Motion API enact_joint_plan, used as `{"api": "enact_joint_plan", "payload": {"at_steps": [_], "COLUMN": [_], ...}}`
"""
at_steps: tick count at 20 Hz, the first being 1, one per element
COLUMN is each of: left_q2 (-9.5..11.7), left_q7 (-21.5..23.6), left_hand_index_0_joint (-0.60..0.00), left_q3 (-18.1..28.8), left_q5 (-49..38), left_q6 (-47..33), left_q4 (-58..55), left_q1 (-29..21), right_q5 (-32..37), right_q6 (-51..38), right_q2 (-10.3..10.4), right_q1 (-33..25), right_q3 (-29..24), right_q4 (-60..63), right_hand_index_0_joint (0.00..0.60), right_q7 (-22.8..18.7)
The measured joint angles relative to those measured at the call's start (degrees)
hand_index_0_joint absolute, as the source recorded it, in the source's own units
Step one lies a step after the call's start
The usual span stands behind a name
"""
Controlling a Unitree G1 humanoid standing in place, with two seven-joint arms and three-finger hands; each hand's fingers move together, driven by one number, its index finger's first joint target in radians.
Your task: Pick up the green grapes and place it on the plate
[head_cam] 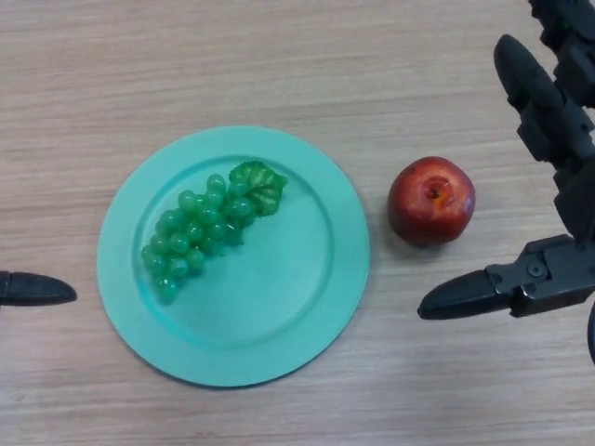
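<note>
A bunch of green grapes [198, 229] with a green leaf lies on the left half of a round turquoise plate [297, 288] in the middle of the wooden table. My right hand [548, 139] is at the right edge, open, its fingers straight and its thumb spread wide, holding nothing. It is right of a red apple and well apart from the plate. Of my left hand [33, 289] only a black fingertip shows at the left edge, just left of the plate's rim.
A red apple [430, 200] stands on the table just right of the plate, between the plate and my right hand. The wooden table [279, 56] extends bare beyond the plate.
</note>
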Motion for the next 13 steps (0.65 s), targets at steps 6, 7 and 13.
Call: {"api": "enact_joint_plan", "payload": {"at_steps": [6,7,13], "left_q2": [-0.66,-0.66,-0.66], "left_q7": [3.01,3.41,4.81], "left_hand_index_0_joint": [0.0,0.0,0.0], "left_q3": [-2.03,-2.01,-1.73], "left_q5": [-5.43,-5.65,-10.82], "left_q6": [5.38,6.79,10.52], "left_q4": [-6.49,-7.13,-11.29], "left_q1": [0.73,0.82,1.18], "right_q5": [-1.83,-1.83,-1.85], "right_q6": [0.89,0.99,3.03], "right_q2": [1.18,1.35,1.37], "right_q1": [-3.49,-3.65,-4.88], "right_q3": [1.09,1.09,1.22], "right_q4": [0.09,0.15,1.66], "right_hand_index_0_joint": [0.0,0.0,0.0], "right_q7": [1.65,1.65,1.64]}}
